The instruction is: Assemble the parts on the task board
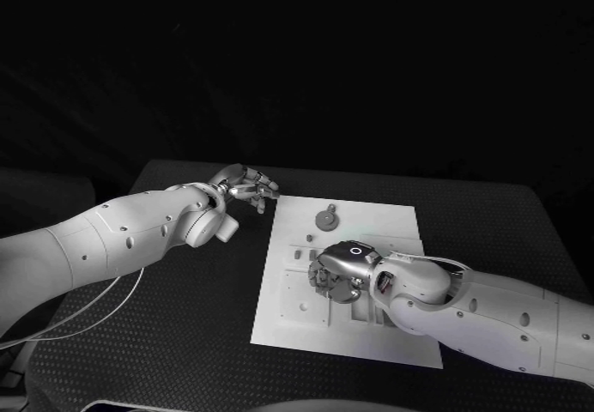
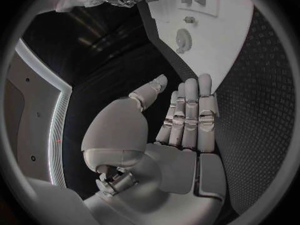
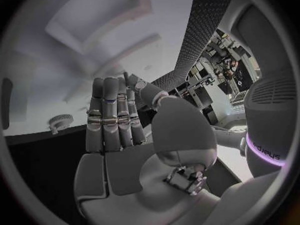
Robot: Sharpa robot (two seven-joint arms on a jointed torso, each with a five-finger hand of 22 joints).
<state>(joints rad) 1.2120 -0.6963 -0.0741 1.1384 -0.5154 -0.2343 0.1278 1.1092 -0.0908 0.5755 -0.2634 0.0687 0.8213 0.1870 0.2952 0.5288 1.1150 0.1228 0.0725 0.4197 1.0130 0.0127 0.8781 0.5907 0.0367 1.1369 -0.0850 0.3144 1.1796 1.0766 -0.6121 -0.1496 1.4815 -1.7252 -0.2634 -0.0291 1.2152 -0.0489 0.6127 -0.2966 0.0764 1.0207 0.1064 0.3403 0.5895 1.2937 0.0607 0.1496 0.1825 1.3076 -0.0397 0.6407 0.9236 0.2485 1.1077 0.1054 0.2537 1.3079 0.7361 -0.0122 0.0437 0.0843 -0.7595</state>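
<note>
Over the task board [image 1: 372,225], right robot hand [image 1: 341,270]

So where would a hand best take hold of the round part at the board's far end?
Probably by its rim, from straight above. The round part lies flat on the task board with a small part touching it on its far side, but opposing fingers can close on its edge. The left hand hovers open nearest it.

The right hand [image 1: 341,270] lies over the middle of the task board [image 1: 372,219], hiding the recesses and any parts beneath it. Beyond that hand, nearer the board's far edge, a round part [image 1: 327,220] is too small to make out in detail. In the left wrist view the board [image 2: 219,40] is cut off by the circle's rim.
</note>
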